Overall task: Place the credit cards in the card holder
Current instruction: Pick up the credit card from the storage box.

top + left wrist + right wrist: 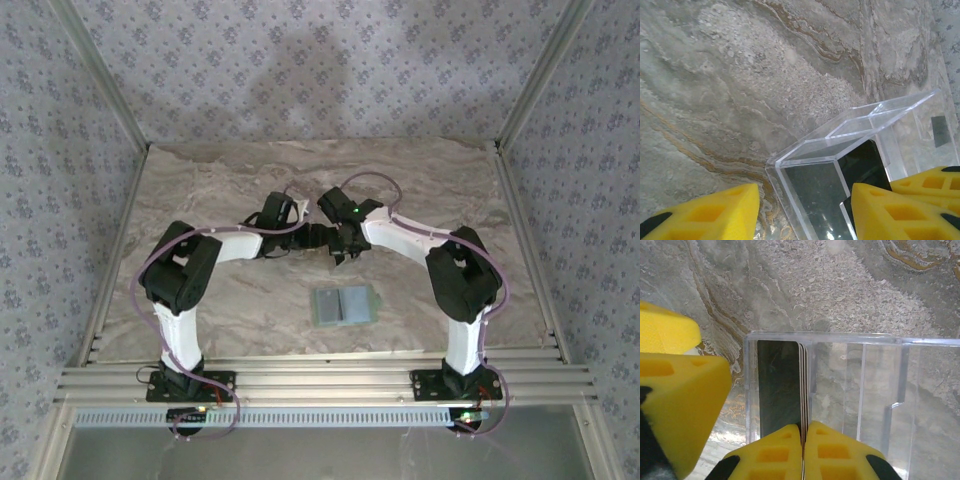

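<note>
A clear plastic box stands on the marble table with a stack of dark credit cards upright in its left end. My right gripper is shut on the near edge of the credit cards, which show striped edges between its yellow fingers. My left gripper is open and straddles the clear box, with a gap between its left finger and the box wall. The dark credit cards show through the plastic. The card holder, a pale grey-green wallet lying open and flat, sits nearer the arm bases, apart from both grippers.
Both arms meet at the table's middle, the left gripper close beside the right gripper. A left finger stands just left of the box. Patterned walls and metal posts enclose the table. A small grey rectangle lies beyond the box.
</note>
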Action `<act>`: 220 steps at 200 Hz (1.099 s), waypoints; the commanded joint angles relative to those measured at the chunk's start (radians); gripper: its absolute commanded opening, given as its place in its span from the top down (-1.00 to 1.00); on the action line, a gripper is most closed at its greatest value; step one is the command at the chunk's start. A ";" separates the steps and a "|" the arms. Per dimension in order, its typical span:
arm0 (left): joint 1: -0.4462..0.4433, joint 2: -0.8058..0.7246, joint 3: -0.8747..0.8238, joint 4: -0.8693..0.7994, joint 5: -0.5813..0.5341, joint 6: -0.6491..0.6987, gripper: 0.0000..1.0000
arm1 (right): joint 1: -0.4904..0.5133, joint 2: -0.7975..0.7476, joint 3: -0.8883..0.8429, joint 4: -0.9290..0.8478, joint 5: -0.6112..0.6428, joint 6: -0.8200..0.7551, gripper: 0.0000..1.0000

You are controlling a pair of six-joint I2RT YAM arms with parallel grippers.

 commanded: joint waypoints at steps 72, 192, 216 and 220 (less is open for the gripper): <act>-0.022 0.102 0.048 0.023 0.039 0.006 0.21 | -0.049 -0.072 -0.061 0.025 -0.131 -0.023 0.69; -0.036 0.122 0.060 0.021 0.028 0.003 0.25 | -0.072 -0.077 -0.081 0.096 -0.250 -0.045 0.53; -0.037 0.126 0.060 0.026 0.029 0.000 0.25 | -0.080 -0.054 -0.079 0.097 -0.274 -0.050 0.46; -0.037 0.126 0.059 0.026 0.029 -0.001 0.25 | -0.081 -0.052 -0.080 0.099 -0.276 -0.049 0.46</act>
